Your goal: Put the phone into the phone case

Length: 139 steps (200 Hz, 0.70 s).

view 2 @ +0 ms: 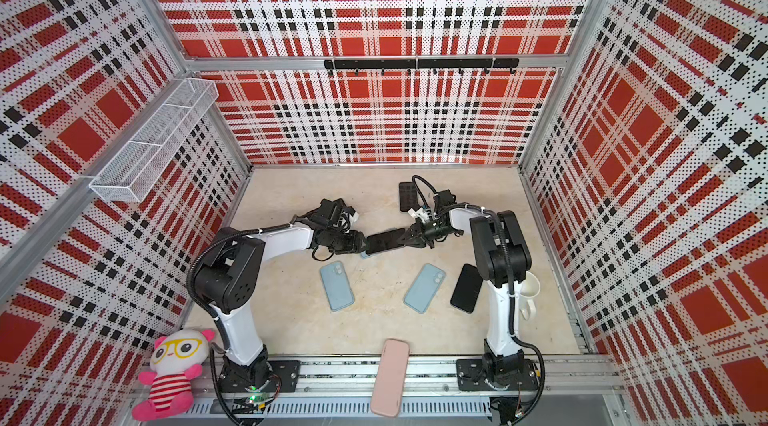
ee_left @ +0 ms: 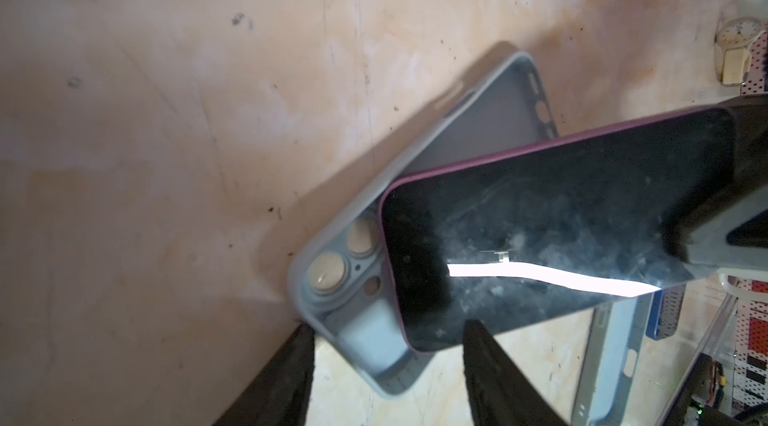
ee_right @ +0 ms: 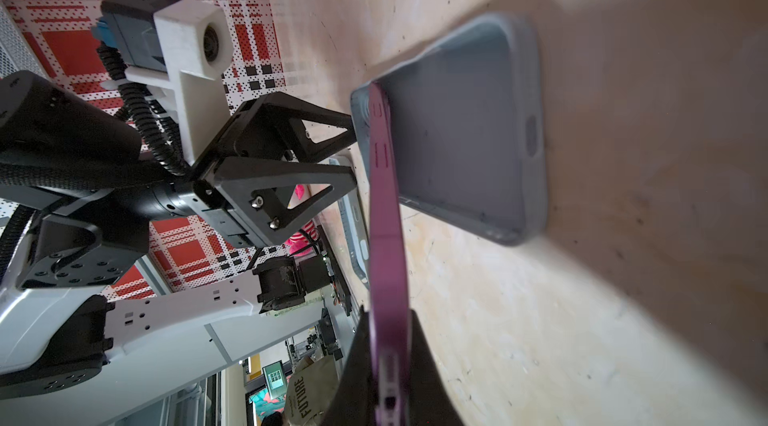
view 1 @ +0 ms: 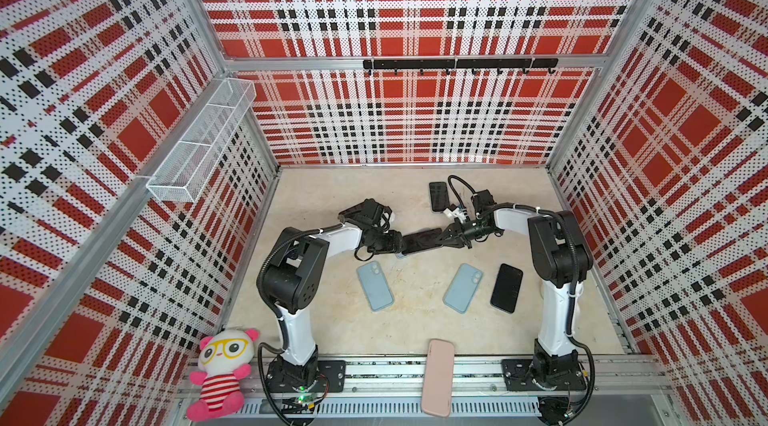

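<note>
At frame centre, phone [ee_left: 540, 245]: tilted over case [ee_right: 457, 145], one end dipped in, not seated.
Right gripper [view 1: 444, 239]: pinching phone's raised end.
Left gripper [ee_left: 388, 325]: spread at case's camera end.
Remaining: press phone flat.

light-blue phone cases [view 1: 375, 284]: 3, counting the open case [ee_left: 469, 141] | pink phone case [view 1: 437, 378]: 1 | dark phones [view 1: 506, 287]: 3, counting the purple-edged phone [ee_left: 540, 237]; the rear phone [view 1: 438, 196] may be a case, too small to tell | robot arms [view 1: 297, 274]: 2 | plush toy [view 1: 220, 374]: 1 | wire basket [view 1: 199, 141]: 1 | hook rail [view 1: 459, 64]: 1
</note>
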Each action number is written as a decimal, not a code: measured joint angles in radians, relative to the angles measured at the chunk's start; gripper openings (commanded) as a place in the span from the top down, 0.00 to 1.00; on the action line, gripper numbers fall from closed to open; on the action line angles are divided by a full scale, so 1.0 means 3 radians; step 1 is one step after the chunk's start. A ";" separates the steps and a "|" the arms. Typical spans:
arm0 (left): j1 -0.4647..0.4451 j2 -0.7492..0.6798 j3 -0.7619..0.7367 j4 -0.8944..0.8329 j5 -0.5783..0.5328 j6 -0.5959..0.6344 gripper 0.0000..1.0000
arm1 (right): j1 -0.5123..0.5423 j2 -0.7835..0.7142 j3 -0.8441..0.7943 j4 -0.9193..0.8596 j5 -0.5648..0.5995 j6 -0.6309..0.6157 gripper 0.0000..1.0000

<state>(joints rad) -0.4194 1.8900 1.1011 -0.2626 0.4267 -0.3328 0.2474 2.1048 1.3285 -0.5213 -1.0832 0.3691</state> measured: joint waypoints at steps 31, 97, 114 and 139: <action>0.0014 0.0013 0.0011 -0.0006 0.0043 -0.0004 0.37 | 0.0022 0.0123 0.0064 0.0018 -0.0106 -0.0032 1.00; 0.0041 0.0037 0.0055 -0.0018 0.0125 -0.0013 0.32 | 0.0107 0.0125 0.0019 -0.0071 -0.0146 -0.0135 1.00; 0.0043 0.0042 0.0055 0.0009 0.0135 -0.0013 0.32 | 0.0113 0.0061 -0.0070 -0.0088 -0.0142 -0.0145 1.00; 0.0041 0.0050 0.0055 0.0052 0.0149 -0.0011 0.32 | 0.0153 -0.0045 -0.0193 -0.0104 -0.0127 -0.0140 1.00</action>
<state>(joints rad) -0.4072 1.9049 1.1175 -0.2470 0.4713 -0.3363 0.2932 2.0914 1.2705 -0.5526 -1.1213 0.3271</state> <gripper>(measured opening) 0.680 0.111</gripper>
